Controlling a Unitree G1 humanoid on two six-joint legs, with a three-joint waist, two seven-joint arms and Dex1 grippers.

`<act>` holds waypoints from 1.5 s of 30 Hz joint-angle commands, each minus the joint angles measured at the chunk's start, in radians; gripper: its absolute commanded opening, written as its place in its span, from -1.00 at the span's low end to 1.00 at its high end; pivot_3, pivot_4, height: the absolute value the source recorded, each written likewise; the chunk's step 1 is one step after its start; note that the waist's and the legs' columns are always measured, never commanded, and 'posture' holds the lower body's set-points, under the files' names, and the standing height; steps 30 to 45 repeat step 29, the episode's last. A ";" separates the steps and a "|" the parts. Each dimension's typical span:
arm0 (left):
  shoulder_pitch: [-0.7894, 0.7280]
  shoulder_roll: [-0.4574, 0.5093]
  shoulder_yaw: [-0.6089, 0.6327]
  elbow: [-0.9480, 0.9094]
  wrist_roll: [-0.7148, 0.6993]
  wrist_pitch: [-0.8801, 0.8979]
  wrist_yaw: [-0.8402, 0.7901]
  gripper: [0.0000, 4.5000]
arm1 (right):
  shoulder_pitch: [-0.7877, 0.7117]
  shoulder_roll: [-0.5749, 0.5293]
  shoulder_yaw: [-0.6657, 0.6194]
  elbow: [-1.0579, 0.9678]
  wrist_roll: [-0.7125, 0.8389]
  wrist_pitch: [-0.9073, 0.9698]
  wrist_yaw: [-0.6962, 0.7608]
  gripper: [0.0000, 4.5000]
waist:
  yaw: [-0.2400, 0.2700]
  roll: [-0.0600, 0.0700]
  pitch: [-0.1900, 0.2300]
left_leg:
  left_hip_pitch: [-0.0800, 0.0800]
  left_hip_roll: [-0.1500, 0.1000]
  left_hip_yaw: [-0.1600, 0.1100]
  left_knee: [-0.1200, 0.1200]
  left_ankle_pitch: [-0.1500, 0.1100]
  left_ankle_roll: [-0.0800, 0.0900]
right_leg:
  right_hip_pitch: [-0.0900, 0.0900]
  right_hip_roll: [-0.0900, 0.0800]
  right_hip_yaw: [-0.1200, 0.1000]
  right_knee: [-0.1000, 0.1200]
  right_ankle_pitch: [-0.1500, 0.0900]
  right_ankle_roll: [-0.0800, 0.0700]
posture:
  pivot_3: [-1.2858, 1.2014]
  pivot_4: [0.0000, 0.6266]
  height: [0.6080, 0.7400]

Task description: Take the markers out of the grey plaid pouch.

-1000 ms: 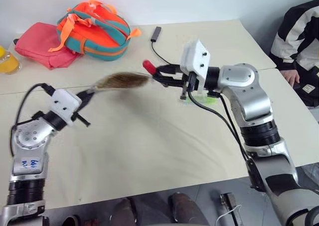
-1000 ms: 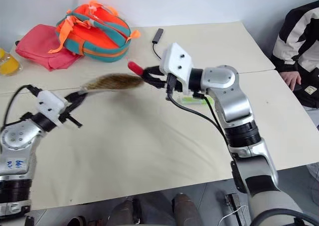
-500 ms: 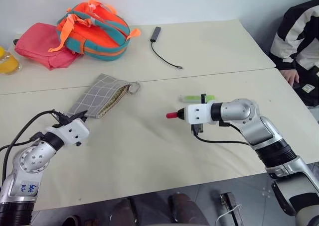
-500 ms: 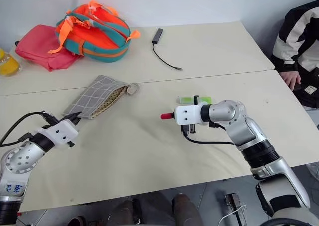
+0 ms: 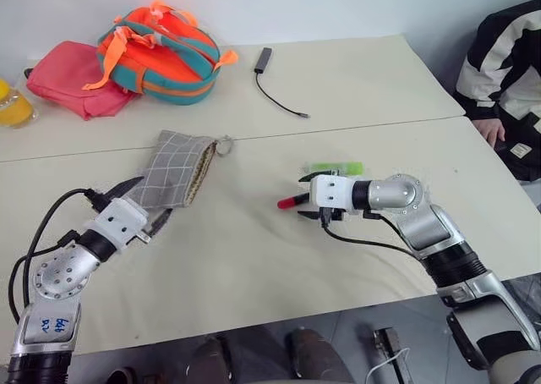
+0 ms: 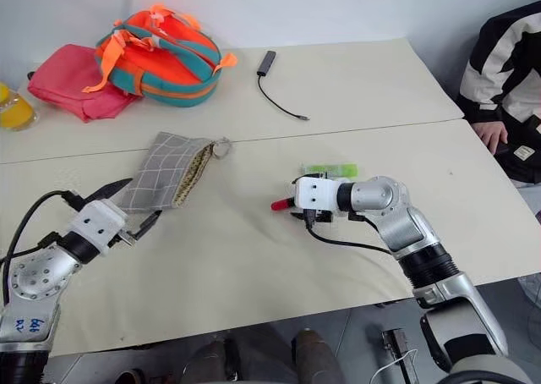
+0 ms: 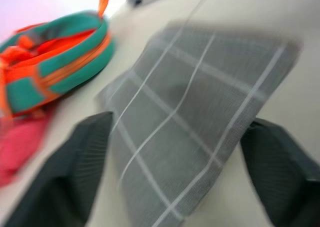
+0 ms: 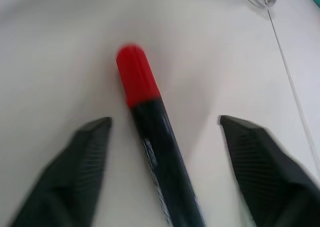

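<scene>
The grey plaid pouch [image 5: 176, 168] lies flat on the table, its speckled lining and metal ring [image 5: 224, 146] showing at the far end. My left gripper [image 5: 145, 205] is open at the pouch's near end, with its fingers [image 7: 75, 172] spread either side of the fabric [image 7: 200, 117]. The red marker [image 5: 289, 202], with a dark body, lies on the table between the open fingers of my right gripper [image 5: 303, 200]. In the right wrist view neither finger [image 8: 75, 167] touches the marker [image 8: 145, 112]. A light green marker [image 5: 336, 167] lies just beyond the right gripper.
An orange-teal backpack [image 5: 161, 50] and a pink bag [image 5: 68, 75] sit at the table's far left. A black cable with a grey adapter [image 5: 265, 57] lies at the far middle. A seated person [image 5: 507, 71] is at the right edge, and a yellow object [image 5: 10, 103] at the left edge.
Both arms came down from mid-air. The pouch went down onto the table and my left gripper opened off it. My right gripper set the red marker down and opened.
</scene>
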 commanded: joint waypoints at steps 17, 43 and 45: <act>0.217 -0.090 0.309 -0.080 -0.407 0.259 -0.015 1.00 | 0.393 0.022 -0.217 -0.505 0.535 0.431 0.017 0.99 | 0.008 0.000 0.000 | -0.002 -0.003 -0.017 0.001 -0.002 0.001 | 0.008 0.001 -0.003 -0.011 0.000 0.000 | 0.03 -0.52 1.00; 0.235 -0.128 0.389 0.050 -0.413 0.221 -0.002 1.00 | 0.478 0.029 -0.175 -0.437 0.476 0.300 0.017 0.99 | 0.011 -0.002 -0.001 | -0.002 -0.004 -0.016 0.002 -0.002 0.003 | 0.010 0.000 -0.004 -0.013 0.000 0.000 | 0.03 -0.52 1.00; 0.235 -0.128 0.389 0.050 -0.413 0.221 -0.002 1.00 | 0.478 0.029 -0.175 -0.437 0.476 0.300 0.017 0.99 | 0.011 -0.002 -0.001 | -0.002 -0.004 -0.016 0.002 -0.002 0.003 | 0.010 0.000 -0.004 -0.013 0.000 0.000 | 0.03 -0.52 1.00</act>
